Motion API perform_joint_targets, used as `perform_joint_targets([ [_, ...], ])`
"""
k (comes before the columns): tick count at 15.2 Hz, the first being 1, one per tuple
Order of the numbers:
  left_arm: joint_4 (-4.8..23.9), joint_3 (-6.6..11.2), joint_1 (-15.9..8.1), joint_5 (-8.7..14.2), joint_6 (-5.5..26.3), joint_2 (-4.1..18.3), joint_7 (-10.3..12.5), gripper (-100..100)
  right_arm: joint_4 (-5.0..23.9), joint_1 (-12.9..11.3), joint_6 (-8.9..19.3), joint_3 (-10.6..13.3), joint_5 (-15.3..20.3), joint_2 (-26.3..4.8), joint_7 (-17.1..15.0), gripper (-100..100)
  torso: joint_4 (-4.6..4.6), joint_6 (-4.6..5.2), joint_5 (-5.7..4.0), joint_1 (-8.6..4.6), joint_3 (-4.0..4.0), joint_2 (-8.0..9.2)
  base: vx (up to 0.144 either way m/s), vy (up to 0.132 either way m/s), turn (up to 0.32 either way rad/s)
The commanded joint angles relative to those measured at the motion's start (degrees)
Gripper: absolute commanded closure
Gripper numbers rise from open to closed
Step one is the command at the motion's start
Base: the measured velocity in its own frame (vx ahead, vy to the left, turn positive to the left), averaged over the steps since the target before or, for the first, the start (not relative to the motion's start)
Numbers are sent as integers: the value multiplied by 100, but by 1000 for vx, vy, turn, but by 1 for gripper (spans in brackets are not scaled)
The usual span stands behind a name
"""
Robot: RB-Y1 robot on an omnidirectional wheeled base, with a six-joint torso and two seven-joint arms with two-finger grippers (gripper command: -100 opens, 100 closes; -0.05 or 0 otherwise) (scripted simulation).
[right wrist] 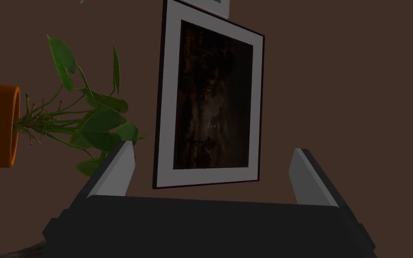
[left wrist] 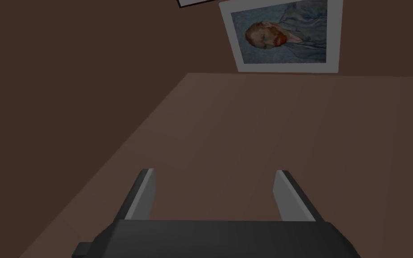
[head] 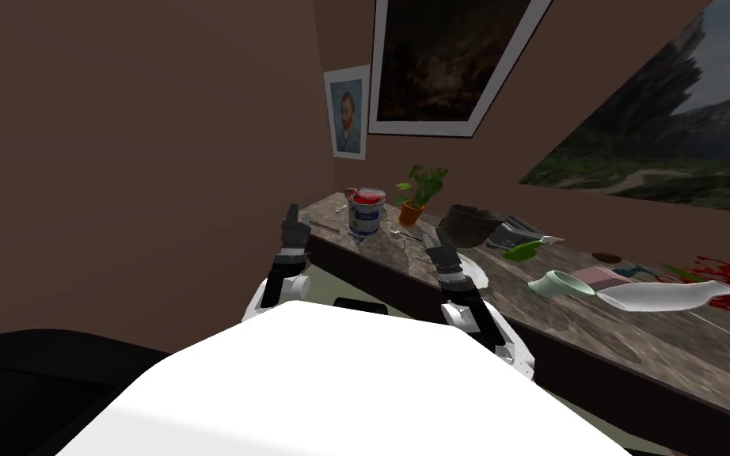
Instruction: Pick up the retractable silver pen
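Pen (head: 400, 234): thin pale sliver lying flat on the tabletop, just right of the can's base, between can and R gripper. Too small to be sure it's the pen; other thin slivers lie nearby.

Can (head: 366, 210): upright, red on top, blue-white label, near the table's (head: 403, 265) left end. Potted plant (head: 416, 194) in an orange pot stands just behind and to the right of the can.

R gripper (head: 432, 237) hovers over the table's front edge, close to the sliver but not touching it. Its fingers are spread wide w/ nothing between them. In the R wrist view the gripper (right wrist: 212, 150) looks past the plant (right wrist: 89, 121) toward the brown wall.

L gripper (head: 295, 214) is raised at the table's left corner, left of the can and apart from it. Its fingers (left wrist: 143, 192) are also spread, nothing held.

Further right along the table: dark bowl (head: 466, 224), green item (head: 522, 251), pale green cup (head: 561, 283) on its side, white vessel (head: 656, 296) lying flat, and red leaves (head: 724, 277) at the far end.
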Motion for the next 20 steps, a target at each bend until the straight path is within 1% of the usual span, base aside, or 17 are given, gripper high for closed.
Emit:
perform_joint_targets([
  [1,0,0,0,0,0,0,0,0,26,-7,77,23,-46,-187,-18,-100,0,0,0,0,0,0,-11,-1,68],
  [2,0,0,0,0,0,0,0,0,159,-36,225,115,-174,-384,-49,-100,0,2,0,0,0,0,-14,4,199],
  [3,0,0,0,0,0,0,0,0,159,-36,225,115,-174,-507,-49,-100,0,-2,0,1,0,0,-15,1,191],
  [4,0,0,0,0,0,0,0,0,159,-36,225,115,-174,-536,-49,-100,0,0,0,0,0,0,-10,-2,42],
  [5,0,0,1,0,0,0,0,0,296,-65,378,211,-307,-725,-82,-100,0,3,0,-1,0,-1,-14,4,147],
  [6,0,0,0,0,0,0,0,0,296,-65,378,211,-307,-844,-82,-100,0,-1,0,0,0,0,-16,4,166],
  [7,0,0,0,0,0,0,0,0,296,-65,378,211,-307,-888,-82,-100,0,1,0,0,0,0,-10,1,59],
  [8,0,0,1,0,0,0,0,0,437,-94,536,311,-445,-1076,-116,-100,0,2,0,0,0,0,-13,6,140],
  [10,0,0,0,0,0,0,0,0,437,-94,536,311,-445,-1241,-116,-100,0,0,0,2,0,-1,-12,4,133],
  [11,0,0,0,0,0,0,0,0,581,-123,698,416,-586,-1427,-152,-100,0,2,0,1,-1,-1,-12,7,175],
  [12,0,0,0,0,0,0,0,0,581,-123,698,416,-586,-1550,-152,-100,0,-1,0,2,-1,-1,-14,6,195],
  [13,0,0,0,0,0,0,0,0,581,-123,698,416,-586,-1594,-152,-100,0,-1,1,2,-1,-2,-9,1,83],
  [14,0,0,0,0,0,0,0,0,726,-151,864,524,-730,-1782,-188,-100,0,2,0,1,-1,-2,-11,8,189],
  [16,0,0,0,0,0,0,0,0,726,-151,864,524,-730,-1945,-188,-100,0,0,1,2,-1,-2,-9,5,120],
  [17,0,0,1,0,0,0,0,0,873,-179,1032,635,-878,-2136,-226,-100,0,3,1,1,-1,-2,-11,8,183],
  [19,0,0,0,0,0,0,0,0,873,-179,1032,635,-878,-2295,-226,-100,0,0,1,2,-1,-2,-12,6,132],
  [20,0,0,1,0,0,0,0,0,1021,-205,1202,750,-1027,-2467,-264,-100,0,3,1,2,-1,-2,-11,10,196],
])
